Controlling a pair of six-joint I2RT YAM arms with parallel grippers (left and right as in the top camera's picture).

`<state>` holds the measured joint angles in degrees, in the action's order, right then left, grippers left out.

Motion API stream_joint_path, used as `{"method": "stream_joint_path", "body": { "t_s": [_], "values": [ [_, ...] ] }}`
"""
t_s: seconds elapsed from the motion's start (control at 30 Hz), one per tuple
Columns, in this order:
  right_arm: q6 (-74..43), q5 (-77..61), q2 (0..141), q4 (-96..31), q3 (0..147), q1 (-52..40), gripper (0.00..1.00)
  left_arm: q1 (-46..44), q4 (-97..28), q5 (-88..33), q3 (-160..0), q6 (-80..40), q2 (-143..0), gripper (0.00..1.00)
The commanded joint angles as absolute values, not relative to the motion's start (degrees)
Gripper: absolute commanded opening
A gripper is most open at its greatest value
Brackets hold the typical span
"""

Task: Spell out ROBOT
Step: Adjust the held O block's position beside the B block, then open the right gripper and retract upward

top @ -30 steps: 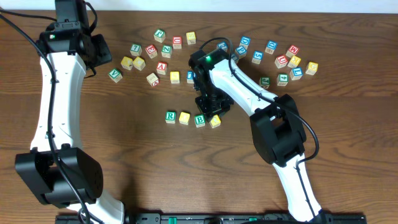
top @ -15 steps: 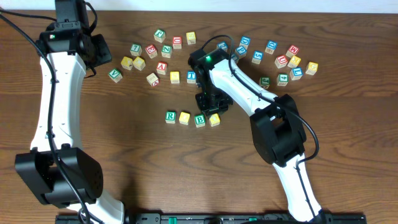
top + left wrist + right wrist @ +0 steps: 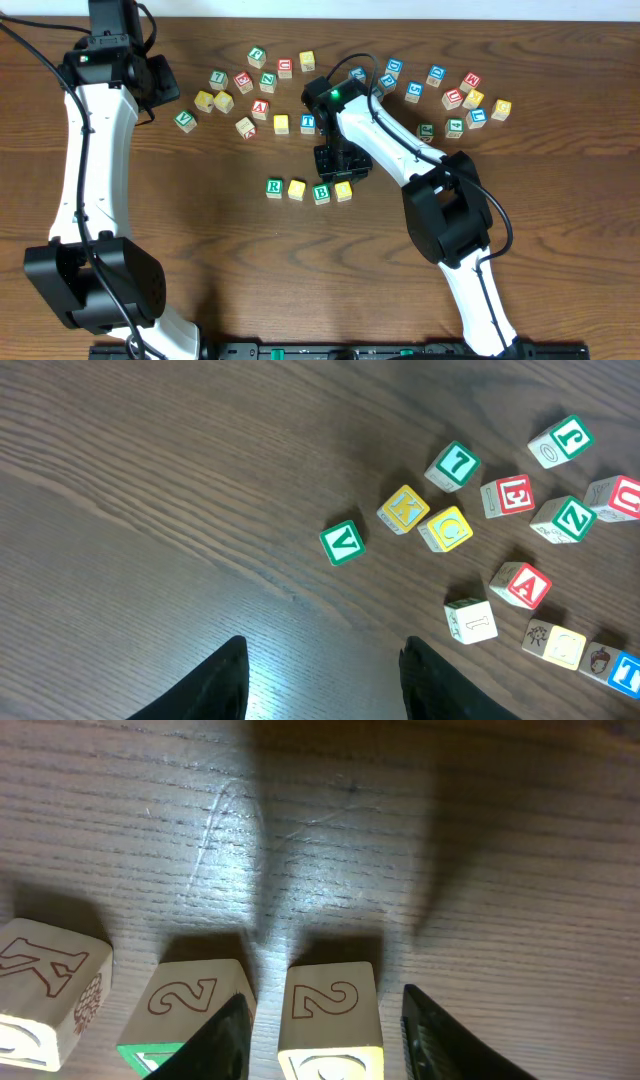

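Bare tabletop (image 3: 300, 270) (cube row (image 3: 321, 193) beyond)

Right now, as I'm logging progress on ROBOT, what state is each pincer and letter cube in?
left pincer: open, empty.
right pincer: open, straddling second yellow cube.
R cube: in row, first.
first yellow cube: in row, second.
B cube: in row, third.
second yellow cube: in row, fourth, set down.
T cube: loose, away from the row, not placed.

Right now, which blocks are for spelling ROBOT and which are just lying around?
For the word: R block, first yellow block, B block, second yellow block, blue T block.
Lying around: red A block, green V block, red E block.
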<state>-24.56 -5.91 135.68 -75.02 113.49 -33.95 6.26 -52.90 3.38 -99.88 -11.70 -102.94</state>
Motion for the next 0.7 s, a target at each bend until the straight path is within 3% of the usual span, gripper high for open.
{"method": "stream_joint_path", "body": {
  "t_s": [0.0,0.67],
  "values": [
    [-25.7,-5.6,135.7,-75.0,113.5,-34.1,0.45,6.3,-53.1,3.9,-99.4,-10.8,-102.2,0.48],
    [-20.9,-4.4,135.6,-80.0,135.6,-25.4,0.57,6.3,-53.1,3.9,-99.4,-10.8,-102.2,0.49]
  ]
}}
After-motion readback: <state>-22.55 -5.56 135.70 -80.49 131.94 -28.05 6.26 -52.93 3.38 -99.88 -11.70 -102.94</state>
